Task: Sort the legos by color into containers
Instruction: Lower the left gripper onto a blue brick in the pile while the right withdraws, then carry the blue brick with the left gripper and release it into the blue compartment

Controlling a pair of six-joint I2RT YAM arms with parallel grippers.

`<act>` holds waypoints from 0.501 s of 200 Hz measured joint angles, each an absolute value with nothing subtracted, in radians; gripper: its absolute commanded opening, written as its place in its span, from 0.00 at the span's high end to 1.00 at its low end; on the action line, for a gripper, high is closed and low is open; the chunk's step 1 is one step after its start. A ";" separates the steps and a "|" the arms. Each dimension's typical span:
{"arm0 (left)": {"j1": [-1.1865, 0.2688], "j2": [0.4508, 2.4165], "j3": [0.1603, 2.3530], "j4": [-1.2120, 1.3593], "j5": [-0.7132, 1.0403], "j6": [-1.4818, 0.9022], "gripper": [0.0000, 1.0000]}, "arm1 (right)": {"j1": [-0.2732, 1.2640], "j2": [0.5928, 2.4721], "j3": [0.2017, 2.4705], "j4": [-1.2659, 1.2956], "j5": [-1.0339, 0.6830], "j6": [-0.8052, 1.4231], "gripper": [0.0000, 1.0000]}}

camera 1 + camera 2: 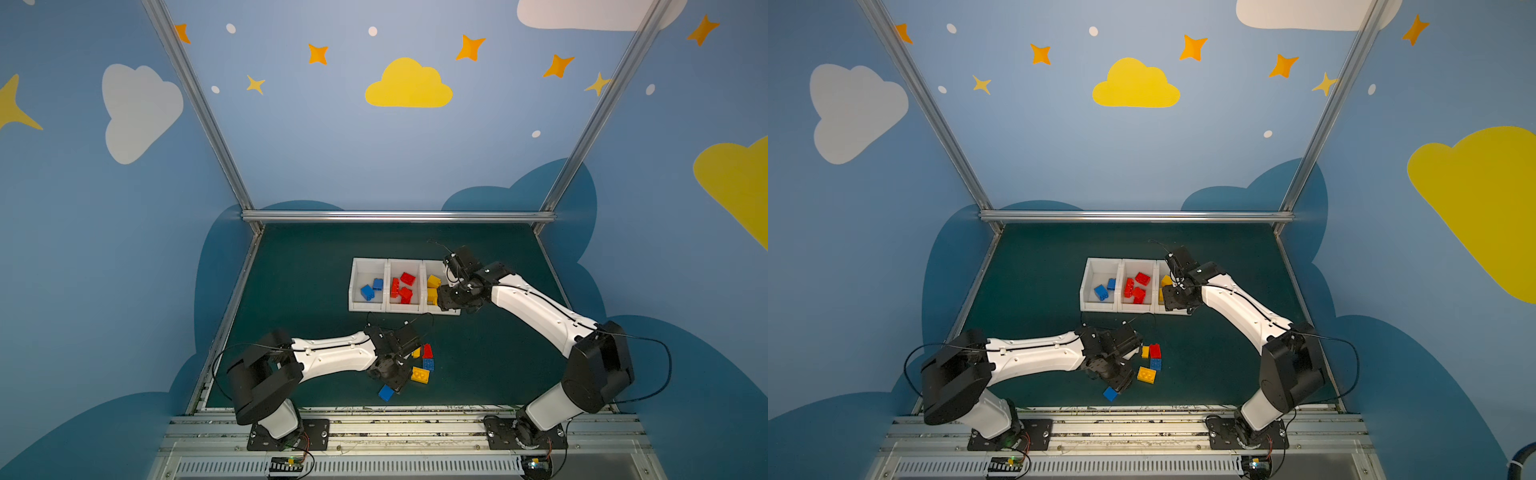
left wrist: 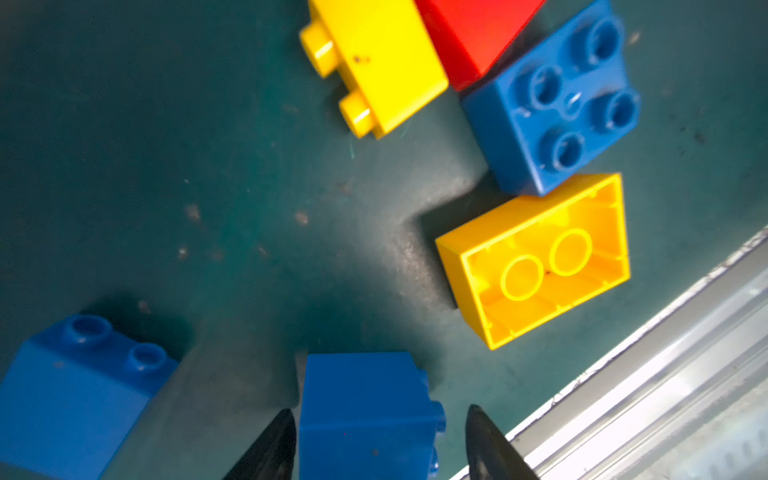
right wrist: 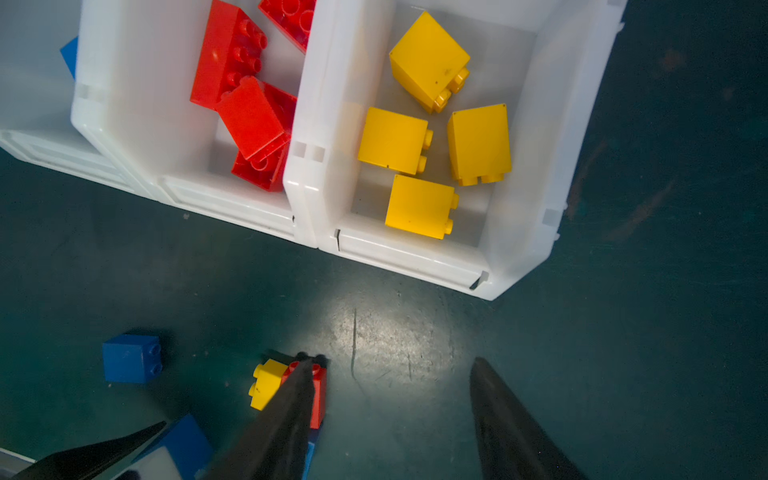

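Observation:
Three joined white containers stand mid-table. They hold blue legos, red legos and yellow legos, one color per bin. Loose on the mat lie a small yellow brick, a red brick, a blue brick and an upturned yellow brick. My left gripper stands open around a blue brick; one finger is at its side and the other is a little apart from it. My right gripper hangs open and empty above the mat before the yellow bin.
Another blue brick lies beside the left gripper. A blue brick shows at that gripper's near edge. The metal rail of the table's front edge runs close by. Blue walls and aluminium posts enclose the green mat.

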State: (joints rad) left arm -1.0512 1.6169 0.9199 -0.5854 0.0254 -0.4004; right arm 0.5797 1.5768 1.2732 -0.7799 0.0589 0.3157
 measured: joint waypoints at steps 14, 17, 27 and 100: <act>-1.052 1.629 0.923 -0.586 0.024 -0.395 0.46 | 0.579 1.575 1.273 -0.779 0.059 0.318 0.39; -1.053 1.632 0.924 -0.586 0.023 -0.394 0.46 | 0.579 1.575 1.273 -0.779 0.059 0.318 0.39; -1.054 1.643 0.928 -0.586 0.023 -0.389 0.48 | 0.579 1.575 1.273 -0.778 0.059 0.318 0.39; -1.055 1.680 0.967 -0.596 0.016 -0.366 0.62 | 0.579 1.575 1.272 -0.778 0.059 0.326 0.40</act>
State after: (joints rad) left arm -1.0546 1.6802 0.9672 -0.5957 0.0158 -0.3660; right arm 0.5785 1.5753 1.2724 -0.7780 0.0589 0.3256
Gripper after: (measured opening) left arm 0.436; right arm 0.599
